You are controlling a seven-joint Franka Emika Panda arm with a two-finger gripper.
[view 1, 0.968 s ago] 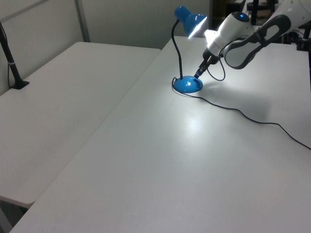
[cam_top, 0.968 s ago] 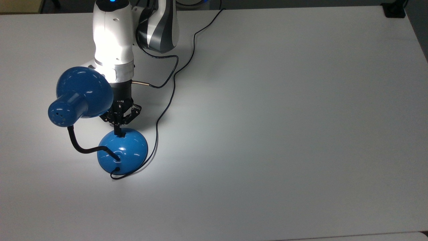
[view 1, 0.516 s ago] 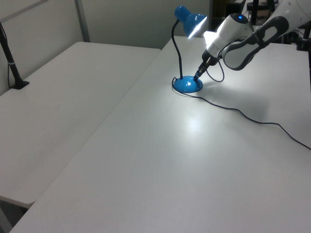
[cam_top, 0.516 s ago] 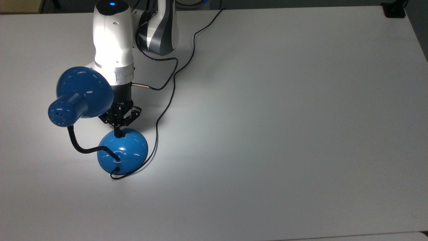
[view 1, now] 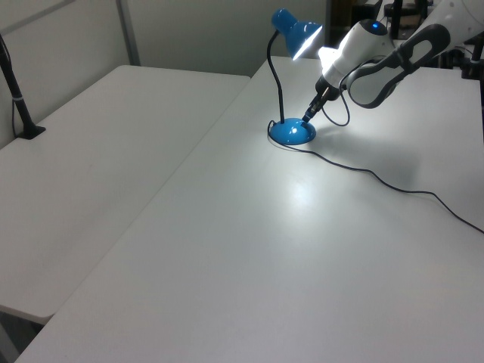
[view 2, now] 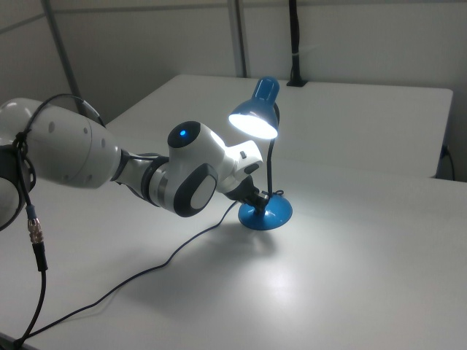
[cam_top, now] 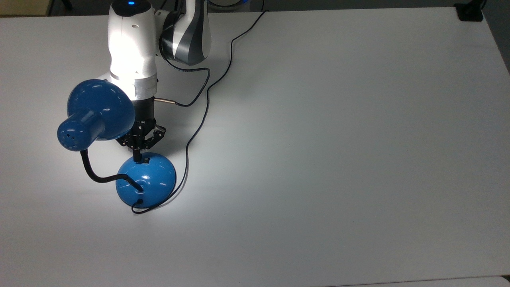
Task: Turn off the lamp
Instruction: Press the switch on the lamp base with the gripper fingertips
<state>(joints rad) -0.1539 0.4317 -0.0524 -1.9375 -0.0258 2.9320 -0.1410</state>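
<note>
We see the lamp (cam_top: 119,147) standing lit near the top view's left edge of the white tabletop (cam_top: 338,139), its blue shade (view 2: 255,117) glowing in the right view and casting a bright patch on the surface beside the base. The domed blue base (cam_top: 146,180) sits flat, the black gooseneck (view 1: 274,79) rises from it and bends over to the shade, and a thin black cord (cam_top: 199,127) trails from the base across the tabletop toward the far edge. The small black switch (cam_top: 146,160) sits on the base's upper slope. Our pincer (cam_top: 137,156) has its two fingers drawn together into a narrow tip holding nothing, and that tip touches the base just beside the switch. The white arm (cam_top: 131,52) slants down to it from the top view's upper left, lit brightly by the lamp.
</note>
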